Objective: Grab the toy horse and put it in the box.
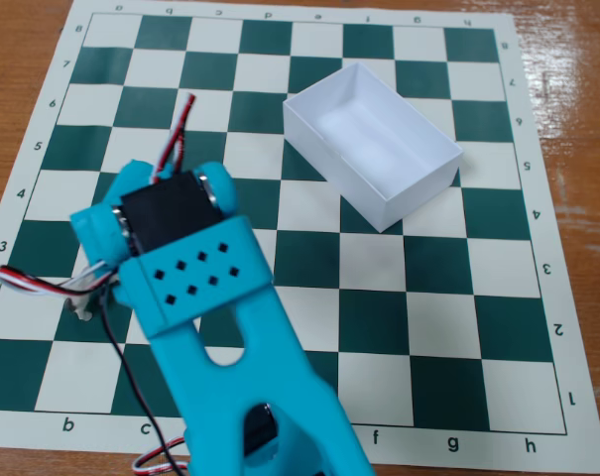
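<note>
- While the blue arm (205,327) reaches in from the near edge of the fixed view, its body hides most of the pincer, so I cannot tell whether the fingers are apart or together.
- A small pale shape (81,309) shows at the arm's left side, near the red, white and black wires (32,283); it may be the toy horse, but it is too hidden to be sure.
- The box (419,188) sits open on the chessboard mat (448,327), right and far of the arm, well apart from it, and holds nothing.
- The mat lies on a wooden worktop (577,109).
</note>
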Available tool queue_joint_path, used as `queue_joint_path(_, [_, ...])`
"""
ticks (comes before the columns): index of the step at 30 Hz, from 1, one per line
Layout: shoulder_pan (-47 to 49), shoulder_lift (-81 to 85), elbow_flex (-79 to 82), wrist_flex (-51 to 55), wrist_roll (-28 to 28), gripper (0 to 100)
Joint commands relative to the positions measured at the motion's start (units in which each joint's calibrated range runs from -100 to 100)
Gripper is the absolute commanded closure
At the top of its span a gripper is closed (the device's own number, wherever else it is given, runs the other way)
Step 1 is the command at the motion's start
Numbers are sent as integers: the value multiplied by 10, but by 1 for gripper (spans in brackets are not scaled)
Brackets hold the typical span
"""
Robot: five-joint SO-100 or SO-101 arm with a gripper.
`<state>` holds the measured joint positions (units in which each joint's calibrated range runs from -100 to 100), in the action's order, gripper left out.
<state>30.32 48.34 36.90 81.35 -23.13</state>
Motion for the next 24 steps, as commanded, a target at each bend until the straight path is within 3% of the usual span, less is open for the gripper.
queue_joint_path(1, [55, -41, -33, -31, 20, 83])
queue_joint_path(11, [87, -150, 37, -171, 37, 67])
queue_joint_path(24, [90, -342, 47, -310, 39, 66])
